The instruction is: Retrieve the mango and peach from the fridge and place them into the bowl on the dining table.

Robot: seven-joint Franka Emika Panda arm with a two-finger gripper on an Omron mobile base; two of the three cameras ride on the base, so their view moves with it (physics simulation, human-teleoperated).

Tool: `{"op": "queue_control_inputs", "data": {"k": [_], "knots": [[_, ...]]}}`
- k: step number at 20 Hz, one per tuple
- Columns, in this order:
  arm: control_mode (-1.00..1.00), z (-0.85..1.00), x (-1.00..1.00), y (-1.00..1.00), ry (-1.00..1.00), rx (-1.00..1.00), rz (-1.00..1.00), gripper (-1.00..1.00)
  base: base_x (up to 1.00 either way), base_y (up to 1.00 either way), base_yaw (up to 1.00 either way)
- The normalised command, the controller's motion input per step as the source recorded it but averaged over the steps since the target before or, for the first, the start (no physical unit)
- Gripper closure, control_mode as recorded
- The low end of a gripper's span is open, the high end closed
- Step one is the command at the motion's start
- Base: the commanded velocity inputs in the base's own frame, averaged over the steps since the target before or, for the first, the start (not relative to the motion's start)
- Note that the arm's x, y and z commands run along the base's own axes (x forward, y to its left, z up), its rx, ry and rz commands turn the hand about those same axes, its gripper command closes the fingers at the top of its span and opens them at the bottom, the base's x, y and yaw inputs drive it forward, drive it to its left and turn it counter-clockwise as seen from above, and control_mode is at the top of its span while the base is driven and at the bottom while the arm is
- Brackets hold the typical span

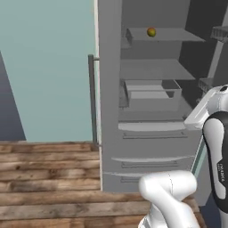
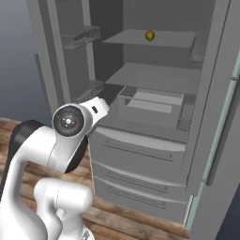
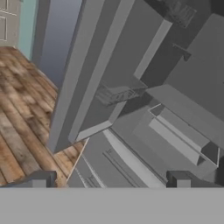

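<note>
The grey fridge (image 1: 109,111) stands open before me, its shelves and lower drawers (image 2: 136,154) showing. The mango (image 1: 151,32), a small yellow-green fruit with a red blush, sits alone on the top shelf (image 2: 149,35), well above my arm. My gripper (image 3: 110,180) is open with nothing between its fingertips (image 3: 40,179), and it looks down across the left door and the drawer fronts of the fridge (image 3: 131,153). The peach, the bowl and the dining table are out of view.
The open left door (image 2: 56,56) carries wire bins (image 3: 116,92). A grey box drawer (image 1: 151,91) sits beneath the lower shelf. The right door (image 2: 220,117) stands open at the side. Wooden plank floor (image 1: 44,178) lies to the left, with a teal wall (image 1: 49,67) behind.
</note>
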Motion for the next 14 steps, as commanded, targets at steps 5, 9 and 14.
{"op": "queue_control_inputs", "data": {"k": [5, 9, 14], "knots": [[1.0, 0.0, 0.0, 0.0, 0.0, 0.0, 0.0, -1.0, 0.0, -0.51, 0.18], [1.0, 0.0, 0.0, 0.0, 0.0, 0.0, 0.0, -1.0, 0.08, -0.1, 0.1], [1.0, 0.0, 0.0, 0.0, 0.0, 0.0, 0.0, -1.0, 0.48, -0.01, 0.03]]}}
